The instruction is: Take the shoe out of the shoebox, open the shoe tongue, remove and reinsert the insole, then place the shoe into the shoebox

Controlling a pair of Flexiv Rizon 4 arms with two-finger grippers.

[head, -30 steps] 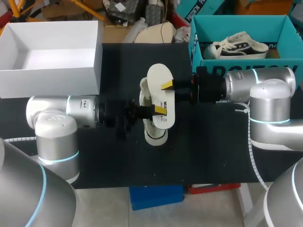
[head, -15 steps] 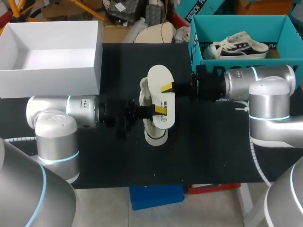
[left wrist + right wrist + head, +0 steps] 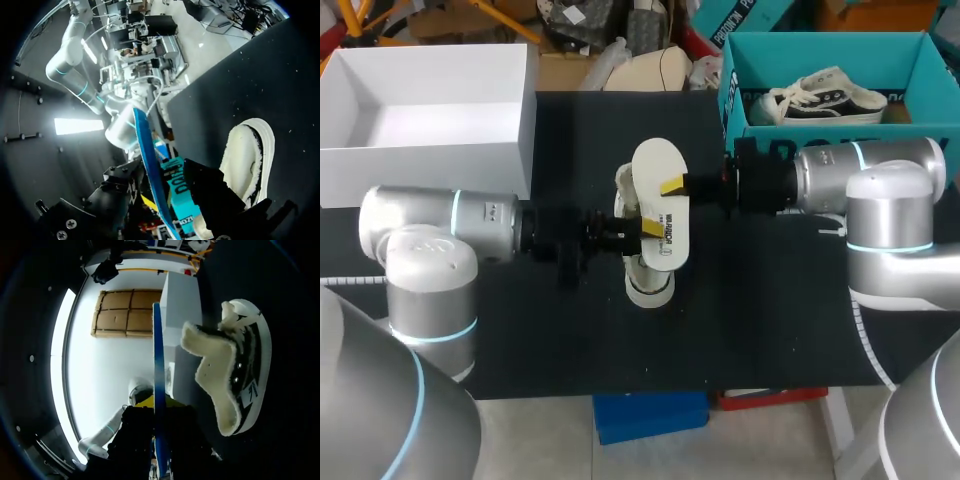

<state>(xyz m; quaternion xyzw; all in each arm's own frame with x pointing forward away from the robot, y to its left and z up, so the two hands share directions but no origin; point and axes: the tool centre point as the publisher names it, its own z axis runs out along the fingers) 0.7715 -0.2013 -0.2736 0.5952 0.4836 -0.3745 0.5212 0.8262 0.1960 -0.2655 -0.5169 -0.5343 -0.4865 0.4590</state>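
Observation:
The white insole (image 3: 660, 205) is held flat above the black-and-white shoe (image 3: 645, 282), which lies on the black table. My right gripper (image 3: 674, 184) is shut on the insole's upper part; in the right wrist view the blue insole edge (image 3: 157, 390) is pinched in the right gripper (image 3: 159, 455), with the fleece-lined shoe (image 3: 235, 375) beside it. My left gripper (image 3: 648, 228) is at the insole's lower part. In the left wrist view the insole's edge (image 3: 150, 165) runs between the spread fingers of the left gripper (image 3: 165, 212), with a gap on one side, and the shoe (image 3: 248, 160) lies beyond.
A white open box (image 3: 525, 120) stands at the back left. A teal shoebox (image 3: 820, 45) at the back right holds another shoe (image 3: 825, 95). Bare black mat lies in front of the shoe.
The right gripper closed on the insole. The left gripper then let go, its fingers spreading, and its arm drew back slightly to the left. Insole and shoe stayed put.

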